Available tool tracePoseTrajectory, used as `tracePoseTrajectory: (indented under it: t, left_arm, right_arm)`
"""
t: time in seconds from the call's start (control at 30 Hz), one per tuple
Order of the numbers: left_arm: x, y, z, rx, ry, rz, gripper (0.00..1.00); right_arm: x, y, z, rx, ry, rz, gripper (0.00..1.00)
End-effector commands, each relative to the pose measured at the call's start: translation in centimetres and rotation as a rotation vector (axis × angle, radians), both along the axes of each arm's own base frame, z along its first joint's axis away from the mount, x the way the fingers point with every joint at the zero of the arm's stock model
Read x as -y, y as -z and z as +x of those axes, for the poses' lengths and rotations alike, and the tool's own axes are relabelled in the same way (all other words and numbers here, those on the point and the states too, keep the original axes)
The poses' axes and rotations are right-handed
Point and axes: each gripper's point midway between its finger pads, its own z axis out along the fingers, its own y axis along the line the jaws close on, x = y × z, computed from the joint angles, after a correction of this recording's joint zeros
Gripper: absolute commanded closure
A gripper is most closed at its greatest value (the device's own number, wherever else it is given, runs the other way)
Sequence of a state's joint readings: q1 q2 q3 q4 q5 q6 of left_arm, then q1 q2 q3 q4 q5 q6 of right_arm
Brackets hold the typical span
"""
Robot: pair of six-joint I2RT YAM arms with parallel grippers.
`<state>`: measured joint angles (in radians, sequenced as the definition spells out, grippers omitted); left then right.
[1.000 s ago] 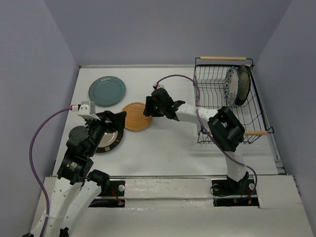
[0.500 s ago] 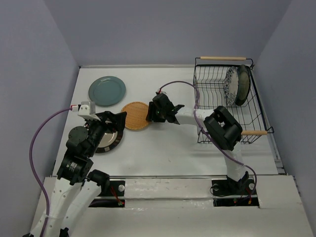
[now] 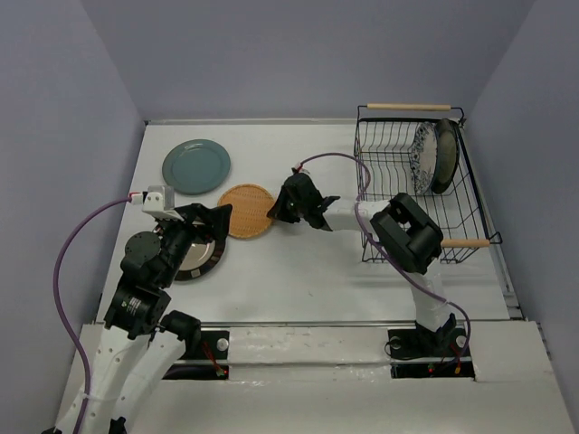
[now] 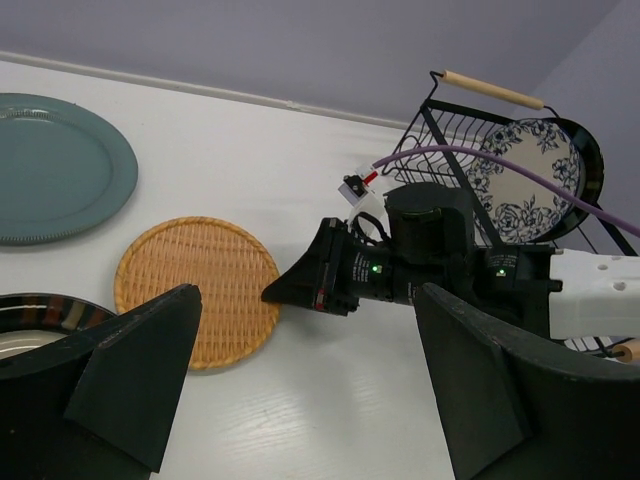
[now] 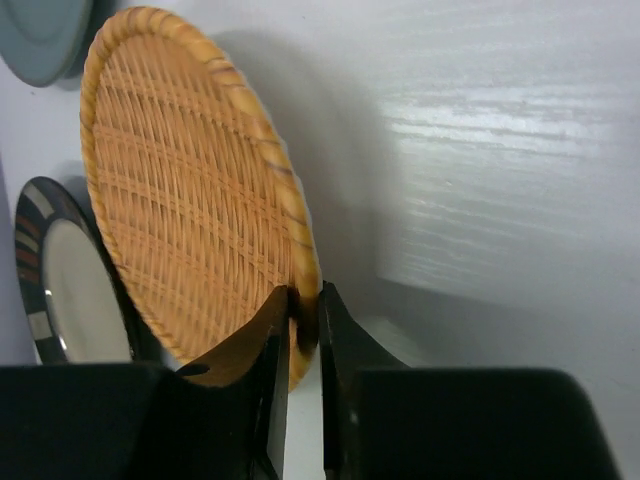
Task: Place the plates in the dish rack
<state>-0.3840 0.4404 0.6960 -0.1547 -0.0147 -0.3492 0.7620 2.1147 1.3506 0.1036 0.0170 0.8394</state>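
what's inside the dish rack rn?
Two plates stand on edge in the dish rack, at its far right end: a blue floral plate and, directly behind it, a dark-rimmed plate. The floral one covers most of the other's face.

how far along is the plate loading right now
Done: the floral plate and a dark-rimmed plate stand in the dish rack. In hand: the right gripper pinches the rim of the woven plate. Left: that one, plus the teal plate and striped plate on the table.
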Motion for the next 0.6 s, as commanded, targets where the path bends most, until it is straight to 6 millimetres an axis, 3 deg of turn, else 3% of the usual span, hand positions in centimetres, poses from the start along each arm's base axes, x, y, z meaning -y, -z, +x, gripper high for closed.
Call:
tracePoseTrajectory:
  t: [0.0,0.07,0.1,0.2,0.33,0.37,0.43,0.5,0.57]
  left_arm:
    - [0.0,-1.3,-0.1,0.056,0.005,-0.013,0.01]
    - [0.0,-1.4,-0.1,0.059,0.005,-0.014,0.01]
    - [0.0,-1.4,-0.1,0.059,0.006,-0.014,0.01]
    - [0.0,-1.5,-0.2,0.061,0.005,-0.017,0.01]
    - [0.0,-1.5,-0.2,0.063,0.005,-0.019,0.01]
    - [0.5,-1.6,-0.4,0.065,0.035,-0.02,0.01]
    - [0.5,-1.6,-0.4,0.067,0.036,-0.022,0.01]
    - [0.5,-1.6,-0.4,0.066,0.036,-0.02,0.01]
    - [0.4,-1.6,-0.4,0.067,0.036,-0.019,0.01]
  right_arm:
    - [1.2,-0.4,1.1,0.033,0.094,0.012,0.93]
    - [2.1,-0.9,1.1,0.05,0.119,0.0,0.93]
    - [2.5,-2.4,1.5,0.084,0.147,0.004,0.93]
    - [3.9,-4.0,1.6,0.132,0.185,-0.01,0.93]
    - [5.1,-10.3,2.1,0.322,0.184,0.021,0.93]
    - [5.3,-13.1,2.1,0.383,0.177,0.05,0.93]
    - [5.4,-16.7,2.4,0.493,0.145,0.045,0.93]
    - [6.8,-21.1,3.2,0.603,0.175,-0.014,0.93]
    - [8.2,-24.2,3.5,0.681,0.204,-0.068,0.93]
